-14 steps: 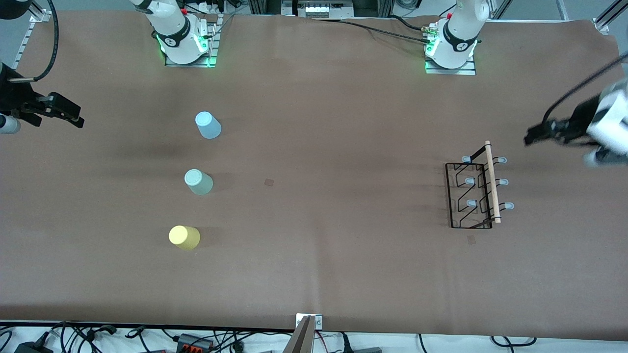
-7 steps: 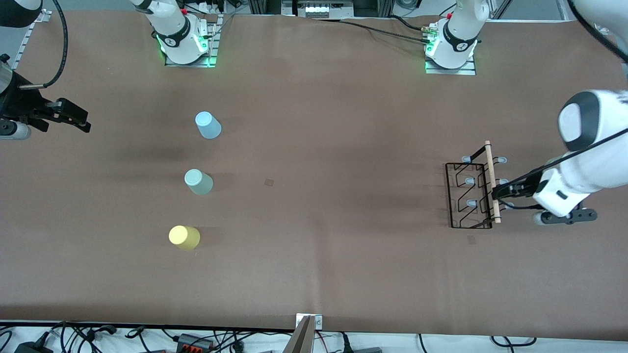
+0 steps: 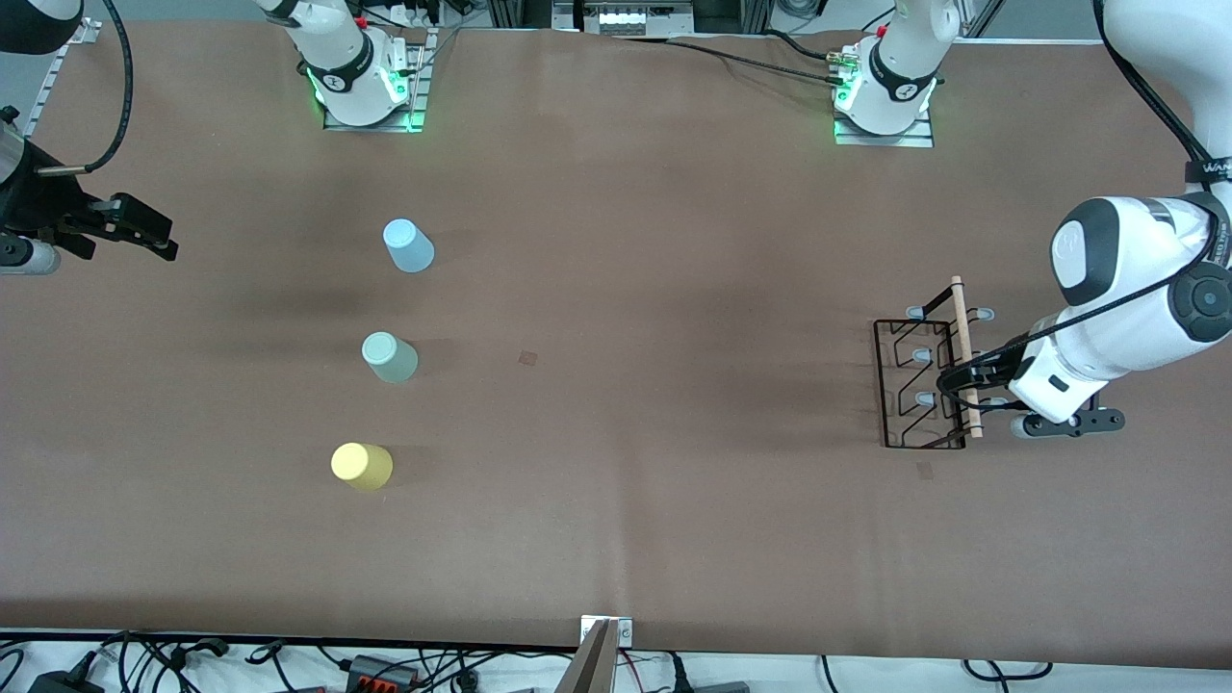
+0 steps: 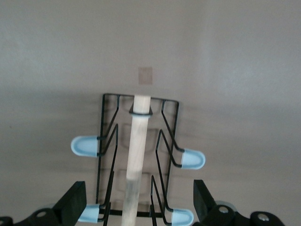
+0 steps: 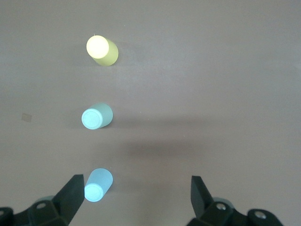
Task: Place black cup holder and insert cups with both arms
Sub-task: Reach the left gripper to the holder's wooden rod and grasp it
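The left gripper (image 3: 967, 385) hangs over the black cup holder (image 3: 929, 371), its jaws spread wide with one finger (image 4: 73, 203) on each side of the light wooden rod handle (image 4: 134, 155); nothing is held, and whether the fingers touch the wire cannot be told. The holder stands on the brown table (image 3: 674, 241) toward the left arm's end, with pale blue-tipped pegs (image 4: 84, 146) sticking out along both of its long sides.

The right gripper (image 3: 144, 234) waits in the air above the right arm's end of the table, jaws wide apart and empty. Three cups stand mouth-down in a row near that end: the light blue cup (image 3: 408, 245) farthest from the front camera, the pale green cup (image 3: 389, 357) in the middle, the yellow cup (image 3: 361, 466) nearest. All three are well apart from the holder.
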Tool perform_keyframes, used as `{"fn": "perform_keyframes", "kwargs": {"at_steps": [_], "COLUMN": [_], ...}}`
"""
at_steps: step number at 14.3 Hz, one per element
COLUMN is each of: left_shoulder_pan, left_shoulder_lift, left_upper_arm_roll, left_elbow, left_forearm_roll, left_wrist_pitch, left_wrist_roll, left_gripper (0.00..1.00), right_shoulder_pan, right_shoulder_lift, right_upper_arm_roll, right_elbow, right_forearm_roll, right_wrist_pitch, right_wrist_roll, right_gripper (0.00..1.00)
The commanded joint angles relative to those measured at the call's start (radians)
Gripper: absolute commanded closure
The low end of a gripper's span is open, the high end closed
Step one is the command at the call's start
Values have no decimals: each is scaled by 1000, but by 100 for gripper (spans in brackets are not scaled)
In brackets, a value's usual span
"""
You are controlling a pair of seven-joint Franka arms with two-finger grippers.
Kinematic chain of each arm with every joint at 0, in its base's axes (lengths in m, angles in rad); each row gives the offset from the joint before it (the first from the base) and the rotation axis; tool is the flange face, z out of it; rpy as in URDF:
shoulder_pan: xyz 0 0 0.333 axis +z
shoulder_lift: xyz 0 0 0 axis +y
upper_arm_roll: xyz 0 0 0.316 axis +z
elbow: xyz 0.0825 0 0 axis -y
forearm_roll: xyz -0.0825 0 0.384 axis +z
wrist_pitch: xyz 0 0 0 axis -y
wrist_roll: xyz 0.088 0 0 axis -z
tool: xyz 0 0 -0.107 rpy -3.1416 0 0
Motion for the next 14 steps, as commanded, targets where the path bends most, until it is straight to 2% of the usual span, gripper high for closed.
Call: {"fn": "perform_keyframes", "kwargs": {"at_steps": [1,4,7,8,9,13,14], "left_shoulder_pan": [-6,-4,-4,0,2,5,5], "left_shoulder_lift": [-78,-96,-103,-101,-100,-93,-92], "left_upper_arm_roll": [-2,-2,-2,-2,-2,-2,-2], "left_elbow": [-106,-126,-133,-135,-137,-140,-140], "left_forearm_roll": [16,16,16,16,16,16,16], "left_wrist_pitch": [9,-16,-34,-34,-33,-23,-19], "left_wrist_roll": [1,3,0,1,1,1,1], "left_gripper": [9,28,59,65,70,72,76], "right_shoulder_pan": [3,2,2,2,0,2,2], "right_shoulder_lift": [-1,-1,-1,-1,-1,-1,-1], "right_upper_arm_roll": [-3,-3,-4,-4,-4,-4,-4], "right_elbow": [4,4,4,4,4,3,3], "right_forearm_roll": [-10,-9,-5,-5,-4,-1,1], "right_wrist_pitch": [2,2,2,2,2,0,2], "right_wrist_roll": [0,0,0,0,-2,0,0], "right_gripper": [0,0,0,0,0,0,0]}}
